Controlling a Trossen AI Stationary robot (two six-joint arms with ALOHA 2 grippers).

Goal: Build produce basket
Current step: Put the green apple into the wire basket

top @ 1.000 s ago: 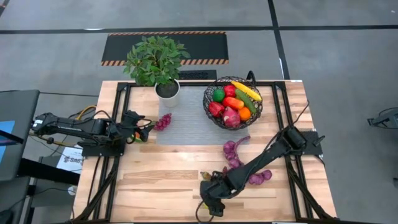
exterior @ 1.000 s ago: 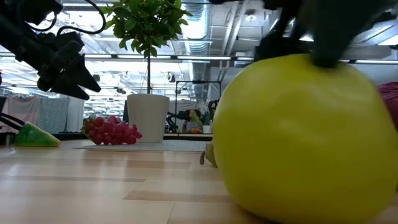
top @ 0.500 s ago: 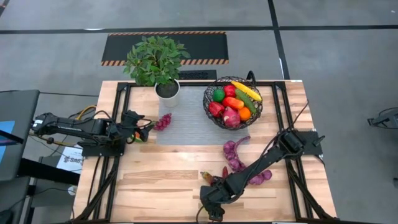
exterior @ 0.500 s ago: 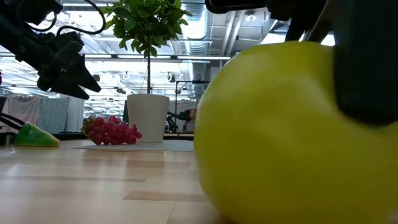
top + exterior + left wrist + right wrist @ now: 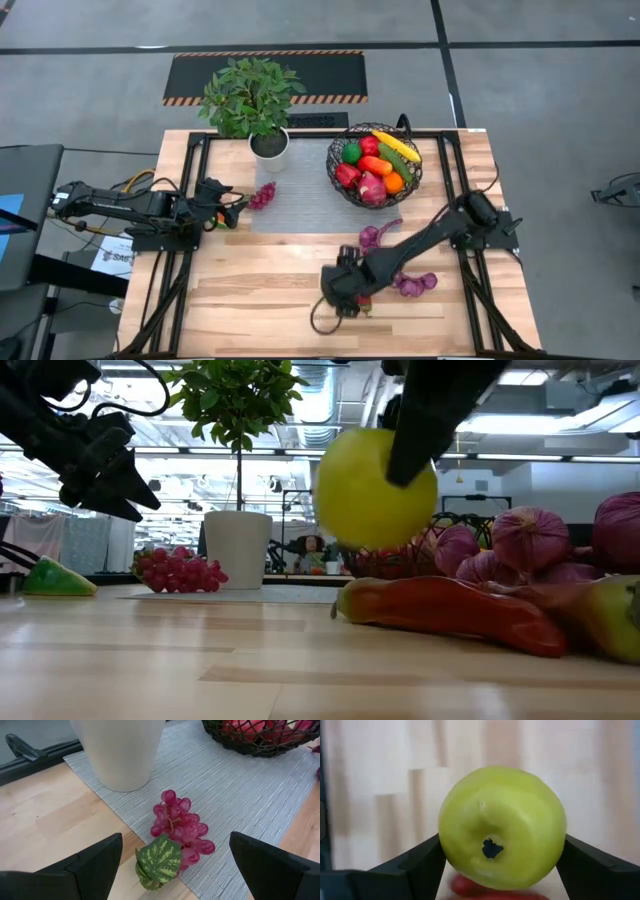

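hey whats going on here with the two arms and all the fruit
The right end effector has a yellow-green apple clamped between its fingers and lifted clear of the near part of the table, above a red chilli. The wire basket at the far right already holds several pieces. The left end effector hangs open over a bunch of grapes beside the white plant pot.

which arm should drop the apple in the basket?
Right. The right gripper already holds the yellow-green apple off the table, on the basket's side. The left gripper hangs open by the grapes, far from both.
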